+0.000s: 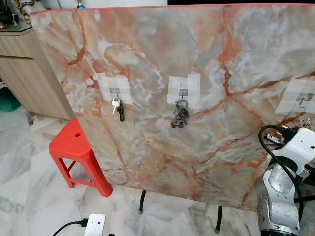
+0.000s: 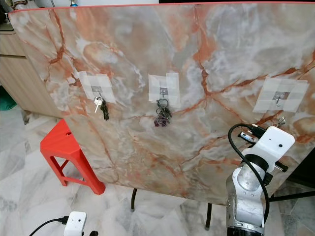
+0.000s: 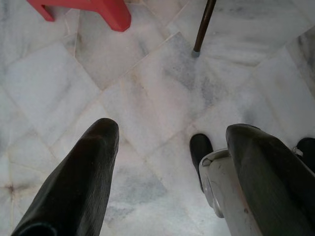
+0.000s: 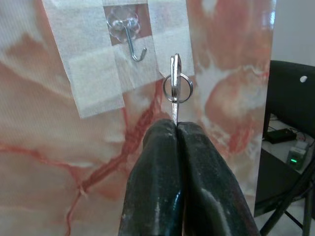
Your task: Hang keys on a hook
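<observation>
A marble-patterned board (image 1: 197,98) stands upright with three taped-on metal hooks. The left hook (image 1: 114,92) holds keys (image 1: 118,108). A key bunch (image 1: 180,116) hangs from the middle hook (image 1: 182,92). The right hook (image 2: 279,98) (image 4: 131,42) is bare. My right gripper (image 4: 175,124) is shut on a silver key with a ring (image 4: 176,88), held upright close to the board, just beside and slightly below the right hook. The key's head (image 2: 282,120) pokes out above my right wrist (image 2: 269,145). My left gripper (image 3: 172,137) hangs open over the floor.
A red plastic stool (image 1: 76,152) stands on the marble floor at the board's lower left. A wooden cabinet (image 1: 24,69) is behind on the left. A white camera sits on my left arm. Black chair legs (image 1: 141,201) show under the board.
</observation>
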`<state>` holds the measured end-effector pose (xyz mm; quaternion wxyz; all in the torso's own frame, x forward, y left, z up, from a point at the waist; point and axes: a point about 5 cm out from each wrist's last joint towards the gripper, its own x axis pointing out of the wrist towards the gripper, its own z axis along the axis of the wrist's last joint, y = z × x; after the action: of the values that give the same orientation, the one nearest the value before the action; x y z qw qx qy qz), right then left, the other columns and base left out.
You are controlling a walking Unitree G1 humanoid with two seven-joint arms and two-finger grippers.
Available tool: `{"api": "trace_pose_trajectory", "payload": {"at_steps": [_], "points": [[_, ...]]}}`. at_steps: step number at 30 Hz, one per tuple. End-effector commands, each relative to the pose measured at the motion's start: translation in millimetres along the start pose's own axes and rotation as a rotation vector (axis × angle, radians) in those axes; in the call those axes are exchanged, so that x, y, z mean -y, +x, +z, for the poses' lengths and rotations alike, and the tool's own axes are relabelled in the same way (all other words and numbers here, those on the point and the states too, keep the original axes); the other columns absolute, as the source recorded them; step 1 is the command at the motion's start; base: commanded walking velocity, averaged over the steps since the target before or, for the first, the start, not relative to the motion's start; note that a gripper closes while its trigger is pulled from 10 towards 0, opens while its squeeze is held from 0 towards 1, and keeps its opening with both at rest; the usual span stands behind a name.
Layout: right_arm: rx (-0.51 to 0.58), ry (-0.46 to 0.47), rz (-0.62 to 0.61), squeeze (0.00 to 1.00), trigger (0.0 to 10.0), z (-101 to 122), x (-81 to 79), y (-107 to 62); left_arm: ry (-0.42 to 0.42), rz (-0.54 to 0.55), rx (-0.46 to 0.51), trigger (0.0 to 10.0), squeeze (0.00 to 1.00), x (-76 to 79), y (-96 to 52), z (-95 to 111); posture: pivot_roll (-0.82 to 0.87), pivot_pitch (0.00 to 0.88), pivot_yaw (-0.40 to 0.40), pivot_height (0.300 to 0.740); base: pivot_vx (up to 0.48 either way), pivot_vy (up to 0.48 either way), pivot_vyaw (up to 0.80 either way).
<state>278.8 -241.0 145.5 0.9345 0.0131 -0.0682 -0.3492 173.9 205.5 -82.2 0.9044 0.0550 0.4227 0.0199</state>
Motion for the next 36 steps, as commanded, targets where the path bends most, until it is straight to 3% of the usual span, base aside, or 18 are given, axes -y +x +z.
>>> {"api": "trace_pose_trajectory", "payload": {"at_steps": [1,13,25,36], "points": [[0.022,0.012,-0.004,0.00,10.0,8,-0.9,9.5,0.009,0.008,-0.026,10.0,0.00,-3.6,-1.0,-5,-0.06,0.000,0.071,0.727,0.000,0.000,0.00],[0.064,0.031,-0.023,0.00,10.0,21,-6.3,24.5,0.008,0.011,-0.028,10.0,0.00,-4.9,-1.0,-5,-0.06,0.000,0.070,0.727,0.000,0.000,0.00],[0.044,0.006,-0.021,0.00,10.0,19,-6.2,31.5,0.007,0.011,-0.029,10.0,0.00,-4.8,-0.9,-5,-0.06,0.000,0.070,0.727,0.000,0.000,0.00],[0.029,0.010,0.028,0.00,10.0,17,-15.7,33.5,0.004,0.014,-0.027,10.0,0.00,-5.1,-0.8,-4,-0.05,0.000,0.066,0.727,0.000,0.000,0.00]]}}
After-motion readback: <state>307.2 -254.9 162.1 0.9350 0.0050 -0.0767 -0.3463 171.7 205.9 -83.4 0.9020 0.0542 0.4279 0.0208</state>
